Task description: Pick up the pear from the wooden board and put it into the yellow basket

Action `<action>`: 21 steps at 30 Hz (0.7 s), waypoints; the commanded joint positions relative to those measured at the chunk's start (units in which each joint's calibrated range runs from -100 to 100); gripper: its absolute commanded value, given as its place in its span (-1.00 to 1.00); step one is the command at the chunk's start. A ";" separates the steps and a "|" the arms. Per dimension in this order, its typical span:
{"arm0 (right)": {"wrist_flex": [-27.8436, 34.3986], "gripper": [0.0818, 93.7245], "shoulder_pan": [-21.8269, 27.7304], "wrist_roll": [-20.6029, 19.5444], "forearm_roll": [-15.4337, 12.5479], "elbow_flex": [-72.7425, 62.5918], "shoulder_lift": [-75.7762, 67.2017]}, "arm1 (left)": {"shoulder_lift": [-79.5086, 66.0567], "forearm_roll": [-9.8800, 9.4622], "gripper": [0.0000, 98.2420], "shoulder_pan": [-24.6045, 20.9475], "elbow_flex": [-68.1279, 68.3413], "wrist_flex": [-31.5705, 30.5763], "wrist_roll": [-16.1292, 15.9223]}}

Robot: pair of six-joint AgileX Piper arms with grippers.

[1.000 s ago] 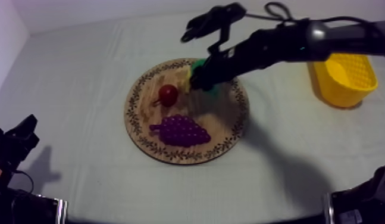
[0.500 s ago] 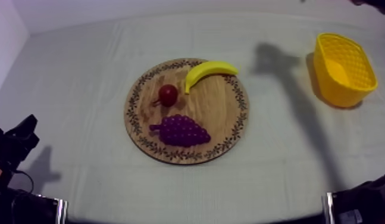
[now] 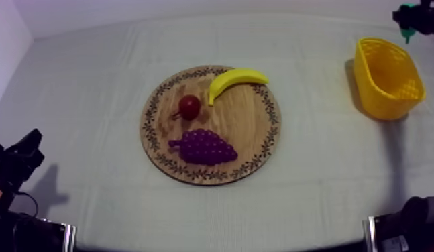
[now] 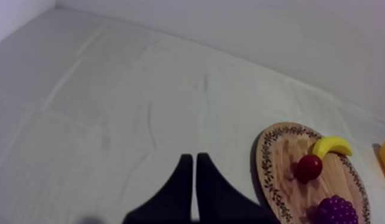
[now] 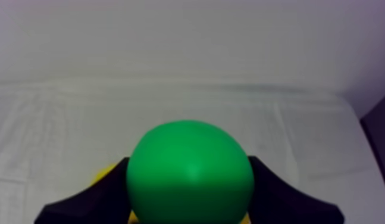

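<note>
1. The left end effector is held above the table at its left side, fingers together in a narrow wedge, well apart from the board. Leave it parked there, clear of the carry.
2. On the board lie grapes, a small red fruit and a banana; no pear is there.
3. The basket stands at the far right, mouth up.
4. The right end effector is clamped on the pear, high beyond the basket's far rim. A yellow sliver under the pear is probably the basket; whether the pear is centred over it I cannot tell.
5. My judgement: bring the pear over the middle of the mouth, lower it below the rim, then part the fingers. Dropped from height, it could bounce out or tip the basket.
</note>
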 commanded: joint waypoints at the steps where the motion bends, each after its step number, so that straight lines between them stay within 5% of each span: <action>1: 0.64 -0.21 0.52 -0.37 -0.15 1.05 1.31 | 0.00 -0.01 -1.00 0.02 0.02 0.01 0.00; 21: -1.23 -0.19 -0.72 -1.63 -0.16 9.97 9.39 | 0.00 -0.01 -1.00 0.02 0.02 0.01 0.02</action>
